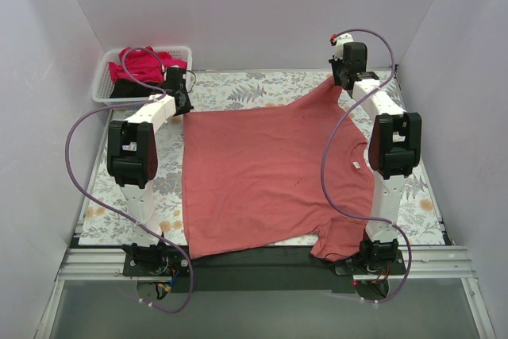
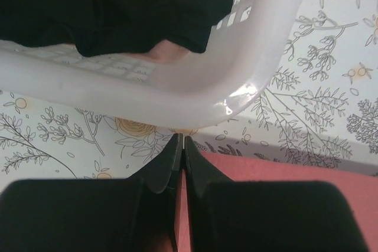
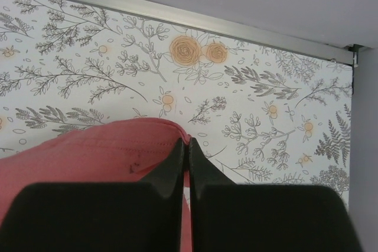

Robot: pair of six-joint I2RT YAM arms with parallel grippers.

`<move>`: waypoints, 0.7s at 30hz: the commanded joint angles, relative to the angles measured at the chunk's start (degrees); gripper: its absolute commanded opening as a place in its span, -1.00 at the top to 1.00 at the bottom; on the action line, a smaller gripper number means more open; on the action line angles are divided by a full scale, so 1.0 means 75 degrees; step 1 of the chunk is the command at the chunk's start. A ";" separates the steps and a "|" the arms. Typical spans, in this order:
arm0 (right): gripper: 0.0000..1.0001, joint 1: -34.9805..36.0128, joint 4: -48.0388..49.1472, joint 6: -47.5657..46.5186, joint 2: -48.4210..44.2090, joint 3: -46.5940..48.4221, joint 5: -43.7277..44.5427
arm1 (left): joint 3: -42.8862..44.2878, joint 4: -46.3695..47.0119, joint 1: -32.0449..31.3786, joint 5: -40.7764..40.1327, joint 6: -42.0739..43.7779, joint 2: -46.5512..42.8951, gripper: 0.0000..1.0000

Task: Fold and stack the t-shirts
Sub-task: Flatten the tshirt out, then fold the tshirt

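The coral-red t-shirt [image 1: 270, 172] lies spread on the floral table, its near edge hanging over the front. My left gripper [image 1: 184, 105] is shut on its far left corner; the cloth [image 2: 277, 169] shows between and beside the fingers in the left wrist view. My right gripper [image 1: 340, 81] is shut on the far right sleeve, lifted a little; its hem [image 3: 118, 146] bunches at the fingertips. The crimson-pink t-shirt [image 1: 147, 61] and the black t-shirt [image 1: 127, 89] lie in the white basket [image 1: 107, 97]. The black shirt also shows in the left wrist view [image 2: 118, 10].
The white slatted basket [image 2: 177, 81] stands at the back left, just beyond my left fingers. White walls close in the table on three sides. A metal rail [image 3: 177, 13] marks the table's far edge near my right gripper.
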 commanded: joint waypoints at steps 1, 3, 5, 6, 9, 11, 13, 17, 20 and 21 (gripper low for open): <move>0.97 -0.0014 0.0588 -0.0177 -0.0428 0.0308 0.0408 | 0.0463 0.0304 0.0108 -0.0275 0.0182 -0.0104 1.00; 0.97 -0.0026 0.0646 -0.0200 -0.0392 0.0344 0.0444 | 0.0591 0.0316 0.0120 -0.0275 0.0205 0.0002 1.00; 0.97 -0.0014 0.0647 -0.0235 -0.0345 0.0448 0.0444 | 0.0685 0.0328 0.0131 -0.0264 0.0193 0.0154 1.00; 0.97 -0.0014 0.0647 -0.0247 -0.0345 0.0461 0.0409 | 0.0732 0.0328 0.0131 -0.0252 0.0205 0.0178 1.00; 0.97 -0.0014 0.0647 -0.0247 -0.0462 0.0391 0.0362 | 0.0779 0.0316 0.0131 -0.0170 0.0124 0.0190 1.00; 0.97 -0.0014 0.0647 -0.0235 -0.0625 0.0193 0.0327 | 0.0709 0.0316 0.0131 -0.0112 0.0111 0.0086 1.00; 0.97 -0.0003 0.0647 -0.0201 -0.0790 0.0005 0.0256 | 0.0535 0.0328 0.0131 -0.0100 0.0076 -0.0043 1.00; 0.97 -0.0014 0.0647 -0.0025 -0.1282 -0.0604 0.0221 | 0.0113 0.0351 0.0131 -0.0147 -0.0006 -0.0453 1.00; 0.97 -0.0003 0.0647 0.0104 -0.1820 -0.1120 0.0127 | -0.0180 0.0340 0.0131 -0.0123 -0.0029 -0.0793 1.00; 0.97 -0.0003 0.0647 0.0128 -0.1926 -0.1237 0.0092 | -0.0263 0.0351 0.0131 -0.0088 -0.0076 -0.0864 1.00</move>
